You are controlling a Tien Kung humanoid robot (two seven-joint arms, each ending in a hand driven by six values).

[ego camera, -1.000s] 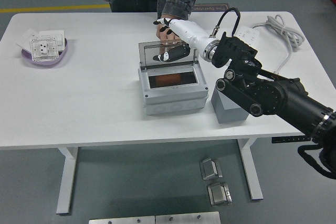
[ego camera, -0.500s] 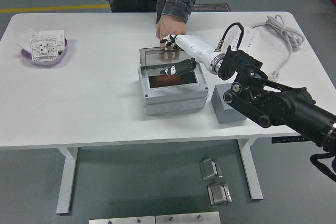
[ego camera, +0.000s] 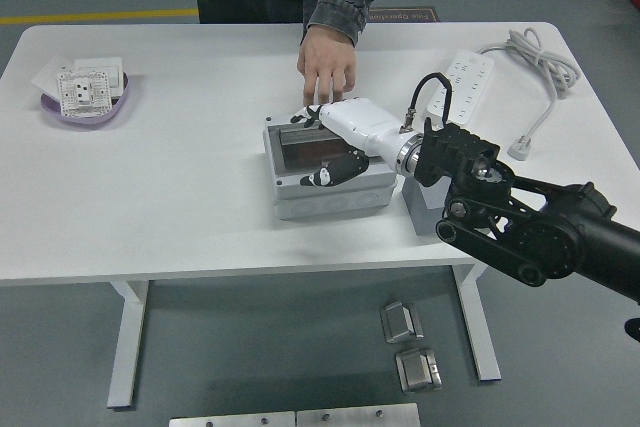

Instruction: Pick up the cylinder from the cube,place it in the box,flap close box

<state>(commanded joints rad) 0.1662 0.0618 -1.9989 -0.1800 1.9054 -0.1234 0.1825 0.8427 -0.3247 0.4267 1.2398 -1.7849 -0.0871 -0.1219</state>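
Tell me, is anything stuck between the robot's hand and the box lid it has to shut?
Nothing visible is. The right hand lies flat on the lid of the grey box. A person's hand rests on the table just behind the box, apart from the lid.

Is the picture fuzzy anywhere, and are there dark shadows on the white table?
Head view: mostly sharp; the white robot hand pressing the grey plastic box looks slightly soft. Lighting is even; the white table shows only faint shadows beside the box and under the person's hand. No strong glare.
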